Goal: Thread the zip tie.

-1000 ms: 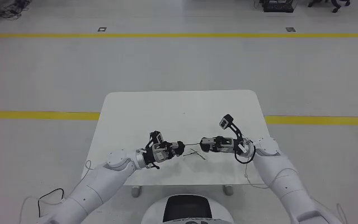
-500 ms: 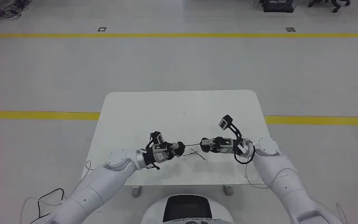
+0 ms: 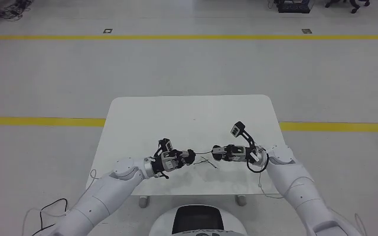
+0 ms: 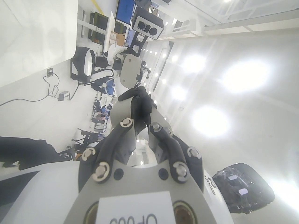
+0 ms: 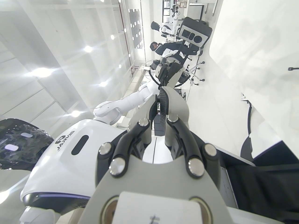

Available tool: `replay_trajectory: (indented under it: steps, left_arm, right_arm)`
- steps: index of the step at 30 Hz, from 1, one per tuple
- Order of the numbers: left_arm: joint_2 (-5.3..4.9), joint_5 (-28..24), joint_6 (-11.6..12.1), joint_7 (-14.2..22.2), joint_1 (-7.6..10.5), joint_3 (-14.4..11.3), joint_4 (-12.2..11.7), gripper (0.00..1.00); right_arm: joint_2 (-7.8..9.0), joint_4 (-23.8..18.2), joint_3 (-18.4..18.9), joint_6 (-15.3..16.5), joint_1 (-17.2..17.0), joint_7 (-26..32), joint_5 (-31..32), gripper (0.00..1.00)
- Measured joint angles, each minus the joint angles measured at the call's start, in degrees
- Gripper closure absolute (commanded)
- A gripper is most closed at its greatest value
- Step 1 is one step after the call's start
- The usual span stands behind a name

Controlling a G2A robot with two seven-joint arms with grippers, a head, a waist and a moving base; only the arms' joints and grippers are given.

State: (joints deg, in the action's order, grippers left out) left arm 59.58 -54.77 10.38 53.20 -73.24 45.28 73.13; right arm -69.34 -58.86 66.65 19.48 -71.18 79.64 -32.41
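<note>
A thin black zip tie (image 3: 204, 153) spans the short gap between my two grippers, just above the white table (image 3: 189, 115) near its front edge. My left gripper (image 3: 190, 156) is shut on one end of it. In the left wrist view its fingers (image 4: 127, 108) pinch a black piece at their tips. My right gripper (image 3: 216, 152) faces it from the other side and is shut on the other end. In the right wrist view the right gripper (image 5: 161, 92) is closed, with the left gripper (image 5: 168, 71) right beyond it.
A couple of loose black zip ties (image 3: 208, 162) lie on the table right under the grippers. The table's back half is bare, and yellow floor lines run behind it.
</note>
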Motion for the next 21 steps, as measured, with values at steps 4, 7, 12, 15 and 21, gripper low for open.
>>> replay_trajectory:
  steps: [4, 7, 12, 15, 21]
  left_arm:
    - [0.08, -0.22, 0.45, -0.48, -0.16, 0.13, 0.15, 0.00]
    - [0.07, -0.21, 0.43, -0.44, -0.15, 0.13, 0.15, 0.00]
    - [0.07, -0.20, 0.42, -0.44, -0.15, 0.12, 0.14, 0.00]
    - [0.07, -0.20, 0.42, -0.44, -0.15, 0.12, 0.14, 0.00]
    - [0.08, 6.07, -0.78, -1.16, 1.41, -1.02, 2.09, 0.00]
  right_arm:
    - [-0.03, 0.04, 0.19, 0.00, -0.06, 0.00, -0.11, 1.00]
    - [-0.04, 0.10, 0.34, 0.00, -0.13, 0.00, -0.35, 1.00]
    - [0.00, -0.30, 0.17, 0.00, -0.19, 0.00, -0.94, 1.00]
    - [0.02, -0.37, 0.16, 0.00, -0.20, 0.00, -0.96, 1.00]
    - [0.05, -0.84, 0.09, -0.41, -0.58, -0.91, -0.73, 1.00]
